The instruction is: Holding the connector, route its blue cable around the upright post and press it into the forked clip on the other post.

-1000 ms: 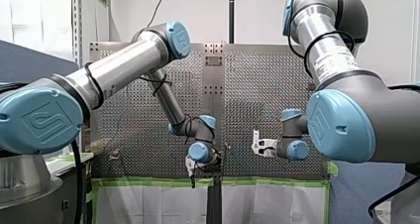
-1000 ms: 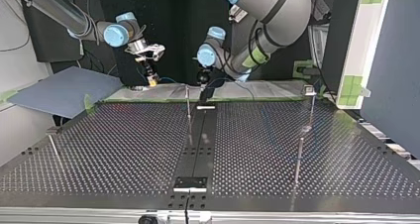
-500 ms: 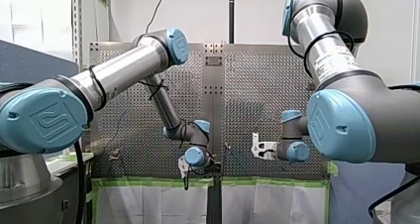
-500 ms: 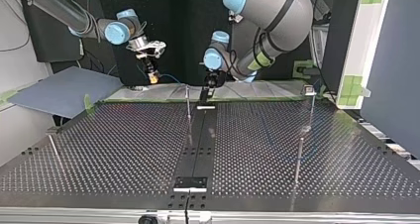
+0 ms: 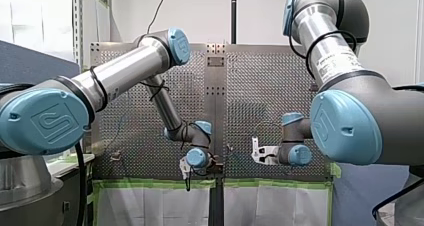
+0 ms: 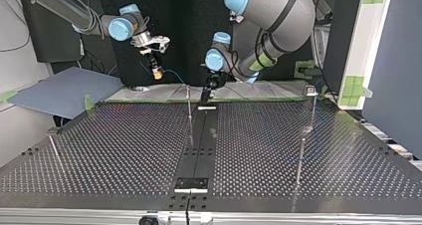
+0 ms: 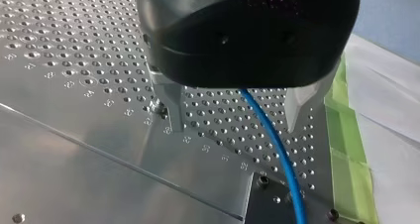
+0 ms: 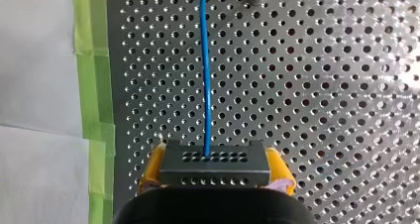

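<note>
Though the front view shows little more than the bulk of both arms before the perforated table [image 5: 260,86], the wrist views show what each gripper is doing. In the right wrist view my right gripper [image 8: 214,177] has its yellow pads [image 8: 150,169] clamped on the grey connector [image 8: 214,159]. From there the blue cable [image 8: 206,75] runs straight ahead over the holes. In the left wrist view my left gripper [image 7: 233,110] is released. Its metal fingers [image 7: 166,105] are spread, and the cable passes between them, apparently touching neither.

The top view shows the upright post [image 6: 189,103]. The left gripper hangs just beside it. The right gripper holds the connector well off to the post's other side, clear of the table. A second post [image 6: 312,108], with a small fitting on top, stands well apart from the upright post, beyond the left arm. Green tape [image 8: 91,85] runs alongside the cable. The left gripper's black body hides the cable's run behind it.
</note>
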`<action>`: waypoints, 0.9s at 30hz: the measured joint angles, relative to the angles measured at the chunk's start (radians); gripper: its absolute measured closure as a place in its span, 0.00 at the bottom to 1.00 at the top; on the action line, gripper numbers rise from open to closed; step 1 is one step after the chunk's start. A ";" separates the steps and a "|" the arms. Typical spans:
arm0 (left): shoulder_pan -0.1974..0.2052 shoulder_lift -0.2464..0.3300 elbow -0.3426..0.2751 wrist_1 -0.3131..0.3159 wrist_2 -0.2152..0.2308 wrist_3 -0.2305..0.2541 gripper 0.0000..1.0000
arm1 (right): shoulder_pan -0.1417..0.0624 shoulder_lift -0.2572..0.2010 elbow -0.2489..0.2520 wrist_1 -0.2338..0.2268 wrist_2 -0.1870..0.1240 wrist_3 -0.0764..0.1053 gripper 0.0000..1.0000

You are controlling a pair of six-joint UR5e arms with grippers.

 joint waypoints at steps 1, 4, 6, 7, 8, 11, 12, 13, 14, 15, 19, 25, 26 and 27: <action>0.000 0.000 0.000 0.000 -0.001 0.000 0.01 | 0.000 -0.002 0.002 0.004 -0.001 -0.010 1.00; 0.001 0.000 0.000 0.000 -0.012 0.000 0.01 | -0.006 -0.017 0.015 -0.003 -0.013 -0.026 1.00; 0.001 0.000 0.000 0.004 -0.026 -0.001 0.01 | -0.011 -0.032 0.029 -0.016 -0.026 -0.023 1.00; 0.001 0.000 0.000 0.009 -0.037 -0.002 0.01 | -0.013 -0.043 0.039 -0.026 -0.034 -0.017 1.00; 0.001 0.000 0.000 0.012 -0.044 -0.002 0.01 | -0.014 -0.051 0.044 -0.034 -0.038 -0.011 1.00; 0.001 0.000 0.000 0.022 -0.058 -0.004 0.01 | -0.016 -0.079 0.053 -0.062 -0.046 0.013 1.00; 0.001 0.000 0.000 0.024 -0.059 -0.004 0.01 | -0.016 -0.086 0.054 -0.070 -0.047 0.022 1.00; 0.001 0.000 0.000 0.027 -0.061 -0.005 0.05 | -0.017 -0.093 0.055 -0.081 -0.048 0.032 1.00; 0.001 0.000 0.000 0.028 -0.061 -0.005 0.29 | -0.017 -0.097 0.056 -0.089 -0.048 0.040 1.00; 0.001 0.000 0.000 0.030 -0.061 -0.005 0.29 | -0.017 -0.100 0.056 -0.096 -0.049 0.049 1.00; -0.001 0.000 0.000 0.035 -0.059 -0.001 0.85 | -0.018 -0.104 0.056 -0.111 -0.050 0.083 1.00; -0.003 0.000 0.000 0.051 -0.032 0.011 0.93 | -0.015 -0.105 0.056 -0.114 -0.051 0.100 1.00; -0.003 0.000 0.000 0.051 -0.031 0.015 1.00 | -0.014 -0.105 0.056 -0.114 -0.051 0.101 1.00; -0.003 0.000 0.000 0.051 -0.032 0.019 1.00 | -0.014 -0.105 0.056 -0.114 -0.051 0.101 1.00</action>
